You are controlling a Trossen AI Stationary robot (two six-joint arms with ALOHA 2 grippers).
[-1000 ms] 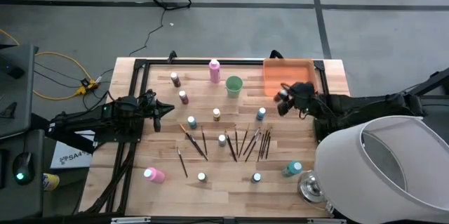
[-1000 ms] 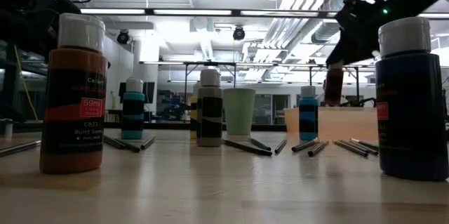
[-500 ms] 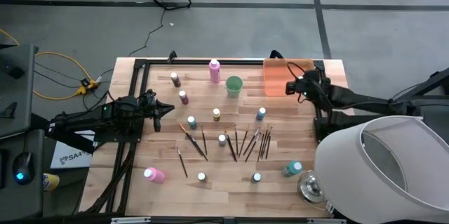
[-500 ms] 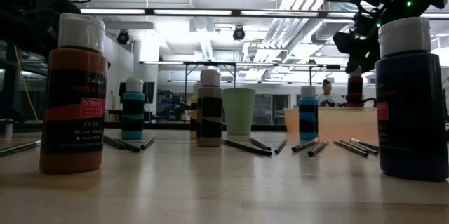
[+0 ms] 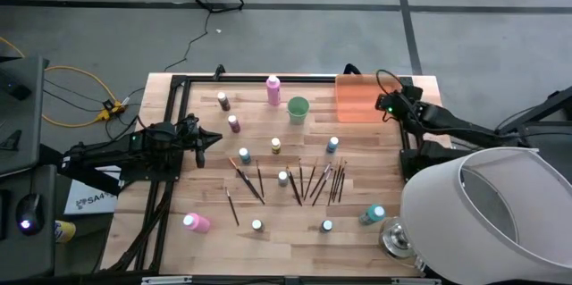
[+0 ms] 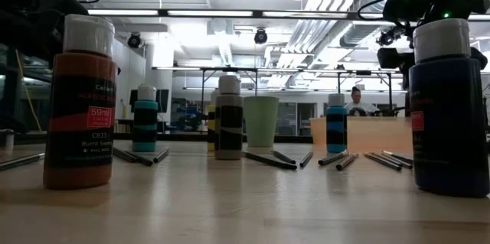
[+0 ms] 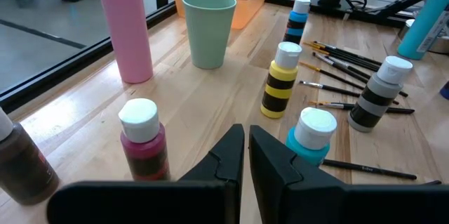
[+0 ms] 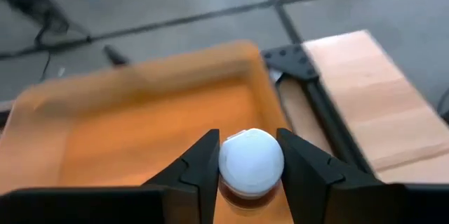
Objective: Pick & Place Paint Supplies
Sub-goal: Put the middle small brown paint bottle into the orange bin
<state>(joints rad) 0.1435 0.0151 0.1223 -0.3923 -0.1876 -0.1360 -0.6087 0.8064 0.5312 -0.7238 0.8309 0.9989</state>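
Wood table (image 5: 206,196) w/ bottles (image 5: 283,178), brushes (image 5: 315,182), cup (image 5: 298,109), tray (image 5: 357,97).

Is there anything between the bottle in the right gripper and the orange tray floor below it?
Nothing visible. The right gripper holds the bottle by its pale cap above the tray, and the floor beneath looks bare.

The tray (image 5: 357,97) sits at the table's (image 5: 206,187) far right corner, the cup (image 5: 298,109) just left of it, the brushes (image 5: 313,180) mid-table among small paint bottles (image 5: 275,145).
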